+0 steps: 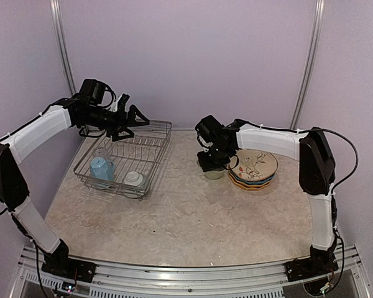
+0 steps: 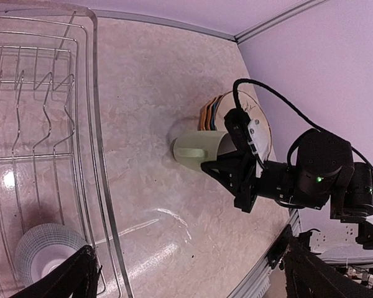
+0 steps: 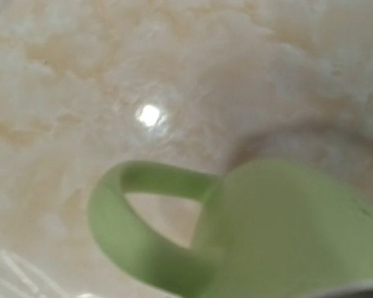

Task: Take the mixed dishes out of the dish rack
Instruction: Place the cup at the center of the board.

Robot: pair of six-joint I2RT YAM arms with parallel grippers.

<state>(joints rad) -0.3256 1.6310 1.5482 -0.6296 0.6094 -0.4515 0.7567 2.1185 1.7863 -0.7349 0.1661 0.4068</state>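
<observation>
The dish rack [image 1: 150, 149] stands at the left of the table and holds a light blue cup [image 1: 101, 168], a small white cup [image 1: 134, 180] and a clear glass [image 1: 100, 153]. My left gripper [image 1: 134, 118] is open and empty, above the rack's far edge. Its fingers [image 2: 74, 277] frame the bottom of the left wrist view. My right gripper [image 1: 212, 162] is shut on the rim of the light green mug [image 1: 215, 174], which stands on the table beside the stacked plates [image 1: 255, 167]. The mug [image 3: 286, 236] fills the lower right of the right wrist view, where my own fingers are hidden.
The left wrist view shows the rack's wire dividers [image 2: 46, 124], the white cup [image 2: 46, 251] in it, the mug [image 2: 198, 151] and the plate stack [image 2: 212, 112] under the right arm. Walls stand close behind and on both sides.
</observation>
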